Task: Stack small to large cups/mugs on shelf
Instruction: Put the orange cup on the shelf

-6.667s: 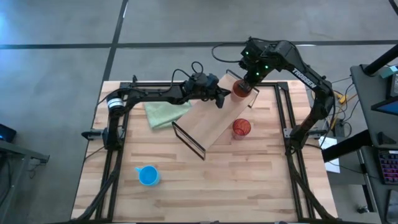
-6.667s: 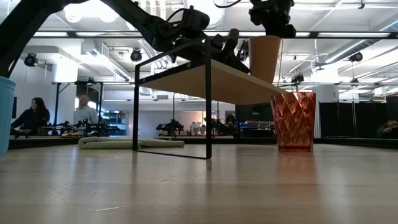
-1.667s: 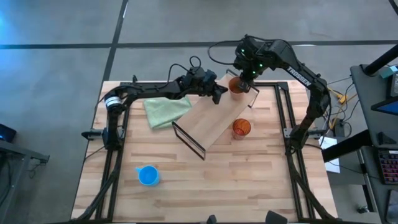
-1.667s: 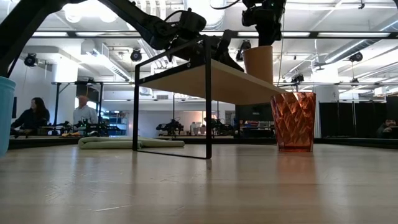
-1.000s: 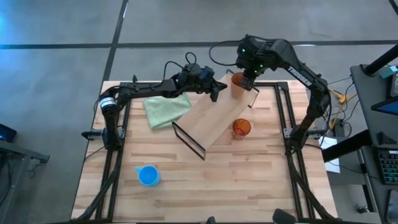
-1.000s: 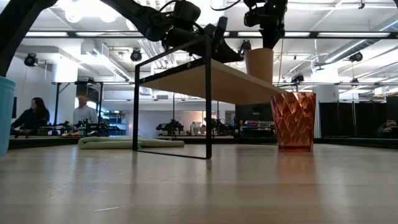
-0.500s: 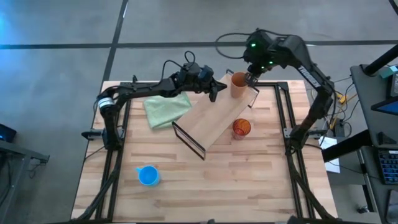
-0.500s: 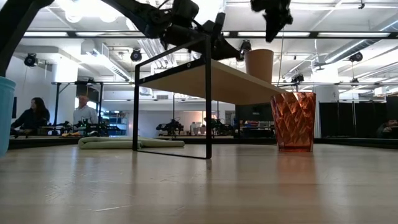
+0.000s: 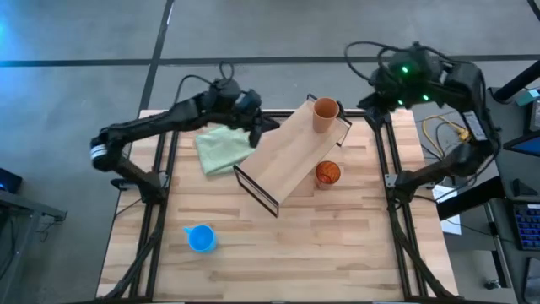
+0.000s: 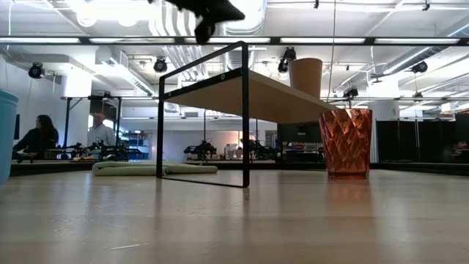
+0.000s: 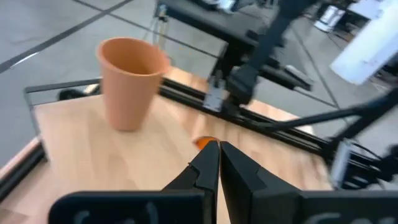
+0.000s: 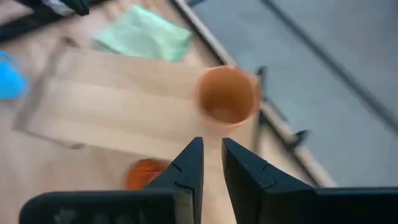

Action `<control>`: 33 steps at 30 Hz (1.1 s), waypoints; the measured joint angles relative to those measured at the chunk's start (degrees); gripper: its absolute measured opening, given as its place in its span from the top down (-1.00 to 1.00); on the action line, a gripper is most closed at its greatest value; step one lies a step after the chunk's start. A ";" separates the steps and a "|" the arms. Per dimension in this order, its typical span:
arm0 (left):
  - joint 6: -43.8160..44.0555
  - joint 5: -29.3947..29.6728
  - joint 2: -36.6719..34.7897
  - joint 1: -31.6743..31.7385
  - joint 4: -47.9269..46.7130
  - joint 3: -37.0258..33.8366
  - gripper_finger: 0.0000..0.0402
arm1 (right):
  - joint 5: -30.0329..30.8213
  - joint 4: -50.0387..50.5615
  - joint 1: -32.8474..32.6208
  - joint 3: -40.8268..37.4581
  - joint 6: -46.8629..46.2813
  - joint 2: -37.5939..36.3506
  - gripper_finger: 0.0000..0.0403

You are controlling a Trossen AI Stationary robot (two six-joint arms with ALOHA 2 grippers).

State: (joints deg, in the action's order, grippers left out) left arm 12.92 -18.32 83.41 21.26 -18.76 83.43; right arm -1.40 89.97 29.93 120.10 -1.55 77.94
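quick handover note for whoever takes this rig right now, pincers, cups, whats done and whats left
Left pincer: shut, empty, raised over the shelf's far-left side.
Right pincer: slightly open, empty, raised off the table's far-right corner.
Orange cup: upright on the shelf's far end.
Red tumbler: on the table beside the shelf.
Blue mug: on the table, near left.
Done: orange cup placed. Left: red tumbler and blue mug.

The blue cup (image 10: 6, 136) was cut off by the low view's left edge — only a sliver showed. In the left wrist view the red tumbler (image 11: 205, 142) hid behind the fingertips (image 11: 208, 163) — barely a rim.
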 joint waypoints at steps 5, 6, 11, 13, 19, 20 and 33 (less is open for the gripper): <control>0.22 0.09 -7.47 -4.31 -5.69 -1.84 1.00 | -0.08 0.02 -5.92 -6.66 -7.03 -6.02 0.74; 0.55 0.12 -8.98 -5.31 -6.75 -2.55 1.00 | -0.08 -0.16 -7.12 -8.34 -8.19 -7.05 0.74; 8.74 0.38 -15.05 -10.05 -8.81 -7.89 1.00 | 2.21 -3.90 -12.19 -18.51 -17.30 -11.51 0.74; 11.06 0.56 -17.28 -11.89 -9.17 -10.49 1.00 | 3.38 -5.22 -13.98 -23.28 -19.36 -13.29 0.74; 22.67 5.75 -22.85 -18.30 -10.04 -19.13 1.00 | 3.54 -6.14 -18.65 -38.26 -27.23 -16.83 0.74; 24.35 6.59 -23.44 -19.60 -9.94 -20.27 1.00 | 3.45 -6.16 -19.38 -40.58 -28.85 -17.24 0.74; 34.70 12.27 -24.26 -27.39 -15.13 -27.44 1.00 | 1.83 -11.14 -20.68 -58.43 -31.84 -13.80 0.74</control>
State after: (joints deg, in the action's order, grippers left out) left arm 47.62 -6.04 59.15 -6.13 -33.89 55.99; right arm 0.44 78.83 9.25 61.66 -33.39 64.13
